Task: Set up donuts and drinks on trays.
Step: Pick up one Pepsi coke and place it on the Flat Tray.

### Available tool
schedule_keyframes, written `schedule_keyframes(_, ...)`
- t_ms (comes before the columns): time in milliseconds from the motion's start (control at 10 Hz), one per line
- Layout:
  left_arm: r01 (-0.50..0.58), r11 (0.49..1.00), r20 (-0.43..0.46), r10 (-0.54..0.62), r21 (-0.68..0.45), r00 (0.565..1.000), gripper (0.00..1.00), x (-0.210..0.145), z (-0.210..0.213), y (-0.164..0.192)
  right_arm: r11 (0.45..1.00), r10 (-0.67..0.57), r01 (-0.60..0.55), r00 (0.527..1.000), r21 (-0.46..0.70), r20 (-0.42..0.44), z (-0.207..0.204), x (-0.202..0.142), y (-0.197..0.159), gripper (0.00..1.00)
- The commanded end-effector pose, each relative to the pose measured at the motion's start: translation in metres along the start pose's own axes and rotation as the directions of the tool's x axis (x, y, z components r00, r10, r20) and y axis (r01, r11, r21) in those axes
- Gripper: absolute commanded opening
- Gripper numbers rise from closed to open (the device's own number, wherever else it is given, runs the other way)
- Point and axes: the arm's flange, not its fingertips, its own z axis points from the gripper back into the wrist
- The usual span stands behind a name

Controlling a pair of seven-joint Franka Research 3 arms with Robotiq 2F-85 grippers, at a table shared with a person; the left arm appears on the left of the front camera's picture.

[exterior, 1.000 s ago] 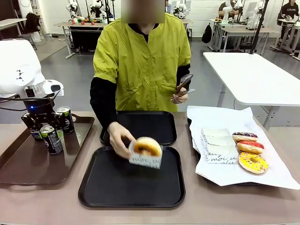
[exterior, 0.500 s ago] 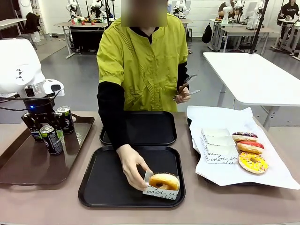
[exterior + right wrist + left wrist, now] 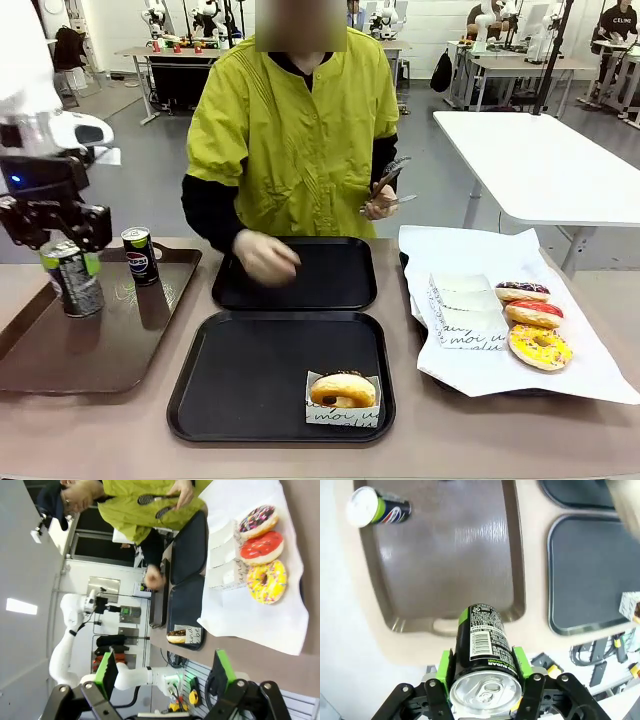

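My left gripper (image 3: 62, 240) is shut on a black can with green print (image 3: 72, 280), holding it upright over the left part of the brown tray (image 3: 100, 365). In the left wrist view the can (image 3: 482, 645) sits between the green pads (image 3: 519, 661). A Pepsi can (image 3: 138, 255) stands on the brown tray's far side. Two black trays lie in the middle. The near tray (image 3: 250, 385) carries a golden donut in a white box (image 3: 343, 395) at its front right corner. The far tray (image 3: 330, 275) is bare. My right gripper (image 3: 165, 675) is open and holds nothing.
The person's hand (image 3: 265, 255) hovers over the far tray, and the other hand holds tongs (image 3: 390, 180). White paper (image 3: 590, 370) on the right bears folded white boxes (image 3: 465, 310) and chocolate (image 3: 522, 291), red (image 3: 533, 313) and yellow (image 3: 540, 347) donuts.
The person set the boxed donut down at the near tray's front right corner and drew the hand back. My left gripper rose and shifted left with the black-green can.
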Motion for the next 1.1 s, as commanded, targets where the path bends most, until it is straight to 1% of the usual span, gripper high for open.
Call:
schedule_keyframes(0, -0.036, 0.999, 0.048, 0.036, -0.002, 0.998, 0.41, -0.0190, 0.0157, 0.0047, 1.000, 0.017, -0.017, 1.000, 0.025, 0.015, 0.0004, 0.0027, 0.0003, 1.00)
schedule_keyframes(100, -0.119, 0.993, 0.073, 0.119, -0.004, 0.990, 0.41, -0.0217, 0.0212, 0.0096, 1.000, 0.017, -0.017, 1.000, 0.025, 0.015, 0.0004, 0.0027, 0.0003, 1.00)
schedule_keyframes(200, -0.005, 1.000, 0.018, 0.005, 0.002, 1.000, 0.41, -0.0144, 0.0157, 0.0015, 1.000, 0.017, -0.017, 1.000, 0.025, 0.015, 0.0004, 0.0027, 0.0003, 1.00)
schedule_keyframes(1000, -0.005, 1.000, 0.018, 0.005, 0.002, 1.000, 0.41, -0.0144, 0.0157, 0.0015, 1.000, 0.017, -0.017, 1.000, 0.025, 0.015, 0.0004, 0.0027, 0.0003, 1.00)
